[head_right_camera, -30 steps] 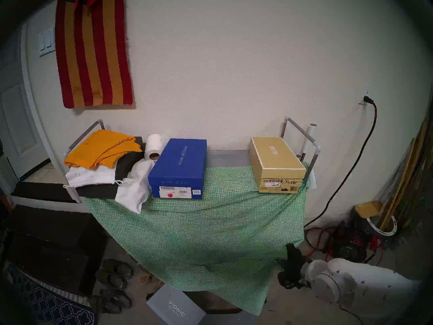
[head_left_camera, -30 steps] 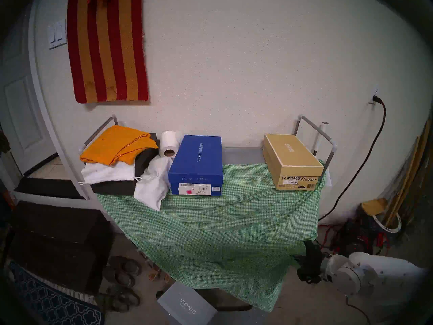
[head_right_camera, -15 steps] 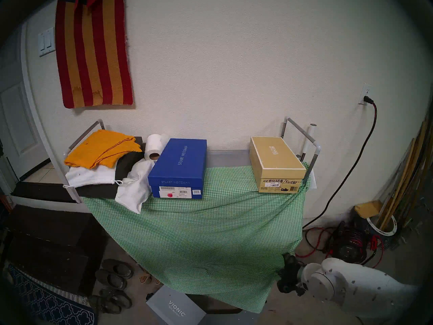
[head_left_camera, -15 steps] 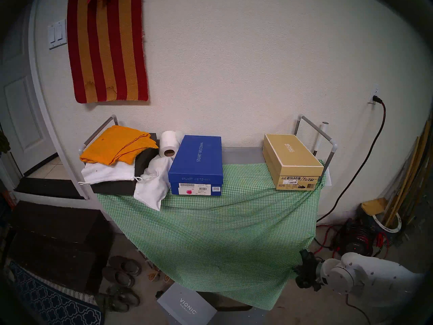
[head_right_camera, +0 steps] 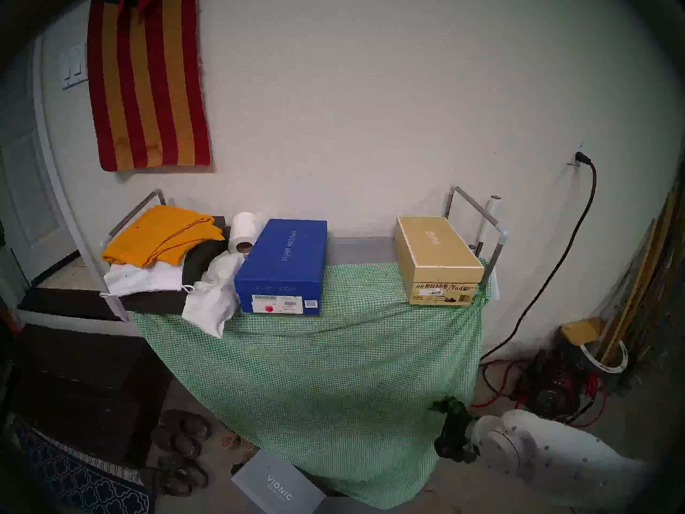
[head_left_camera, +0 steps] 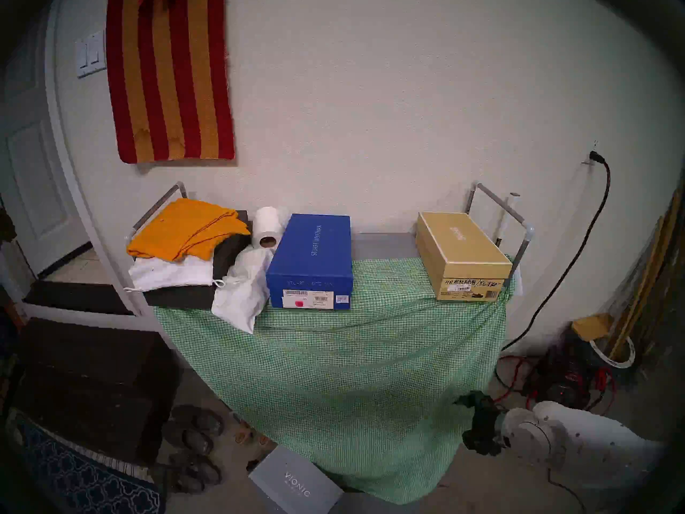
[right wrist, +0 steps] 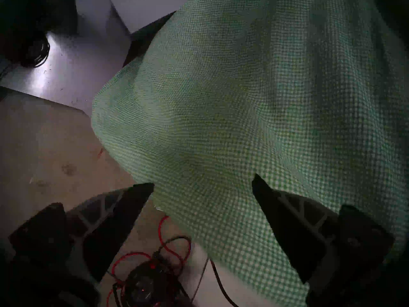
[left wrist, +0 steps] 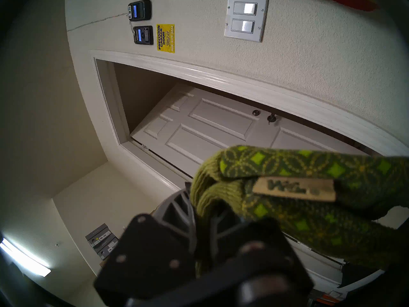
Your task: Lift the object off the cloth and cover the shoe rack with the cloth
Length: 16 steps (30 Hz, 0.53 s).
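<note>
Since half a second ago the right hand [right wrist: 202, 184] has let go of the cloth's [head_left_camera: 333, 372] right lower edge: its fingers [right wrist: 124, 211] now stand wide apart, one over bare floor, the other against the hanging gingham, nothing between them. In the head views the right hand [head_left_camera: 478, 409] sits low beside that edge, with red cables [head_left_camera: 519, 372] on the floor close behind it. The cloth drapes from the shoe rack's [head_left_camera: 519, 220] top tier down its front, pinned under the blue box [head_left_camera: 311, 261] and the tan box [head_left_camera: 459, 257]; its lower hem hangs just above a grey box [head_left_camera: 293, 483]. The left hand [left wrist: 199, 222] is clamped on the gloves [left wrist: 309, 189], raised near the doorway, far off the rack.
</note>
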### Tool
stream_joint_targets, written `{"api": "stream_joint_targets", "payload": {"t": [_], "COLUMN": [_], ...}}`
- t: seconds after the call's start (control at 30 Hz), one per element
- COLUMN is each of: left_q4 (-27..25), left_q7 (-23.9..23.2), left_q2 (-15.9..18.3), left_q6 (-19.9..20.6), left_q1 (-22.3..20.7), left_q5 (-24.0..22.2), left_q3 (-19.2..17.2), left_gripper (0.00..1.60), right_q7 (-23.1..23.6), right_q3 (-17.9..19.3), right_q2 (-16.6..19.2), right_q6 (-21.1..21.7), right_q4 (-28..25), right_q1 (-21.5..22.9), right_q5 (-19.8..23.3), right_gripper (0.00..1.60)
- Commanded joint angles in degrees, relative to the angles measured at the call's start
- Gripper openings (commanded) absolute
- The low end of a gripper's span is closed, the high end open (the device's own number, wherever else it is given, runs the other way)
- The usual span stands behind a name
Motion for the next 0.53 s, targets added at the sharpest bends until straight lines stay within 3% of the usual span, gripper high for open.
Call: {"api": "stream_joint_targets", "payload": {"t": [0.0,0.5], "left_q4": [-0.1,-0.1], "left_q7": [0.1,-0.1], "left_q2": [0.0,-0.1], "left_q6": [0.0,0.0], "left_q1": [0.0,-0.4], "left_q5": [0.1,0.4], "left_q3": [-0.2,-0.2], "left_gripper": [0.0,0.0], "right_q7": [-0.7,-0.8], "right_q3": [0.2,0.2], "right_q2": [-0.6,-0.5], "right_q6": [-0.1,-0.1], "right_q4": [-0.3,-0.3], "right_q1": [0.0,0.0], "right_q5": [0.4,0.5], "right_gripper": [1.6,1.6]}}
